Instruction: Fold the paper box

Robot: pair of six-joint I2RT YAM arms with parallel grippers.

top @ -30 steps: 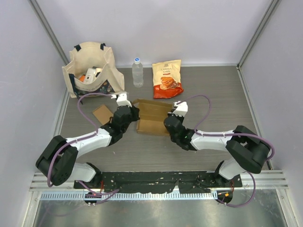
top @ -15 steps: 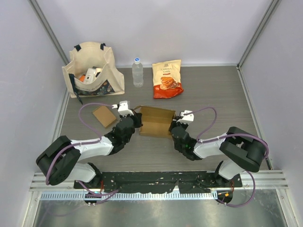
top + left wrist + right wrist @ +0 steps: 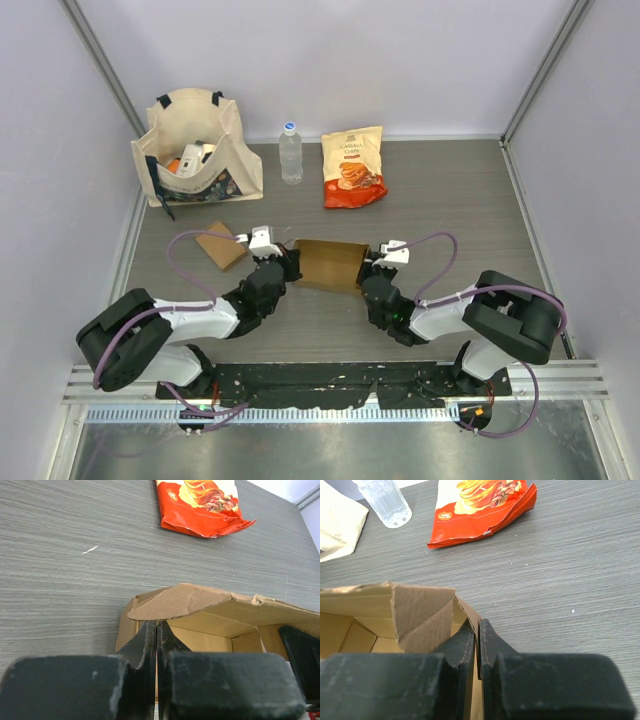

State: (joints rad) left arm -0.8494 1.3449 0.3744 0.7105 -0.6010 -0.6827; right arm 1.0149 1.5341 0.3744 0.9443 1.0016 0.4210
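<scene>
Jaws have drawn the pinched paper box nearer.

Operator: Where does the paper box sit?

Guide: You find it in the middle of the surface, toward the arm bases. The left pincer is at its left wall and the right pincer at its right wall.

Operator: And the rest?

Guide: Look along the far edge. The tote bag stands far left, the water bottle just right of it, and the snack bag right of the bottle. A cardboard piece lies left of the box, in front of the tote bag.
</scene>
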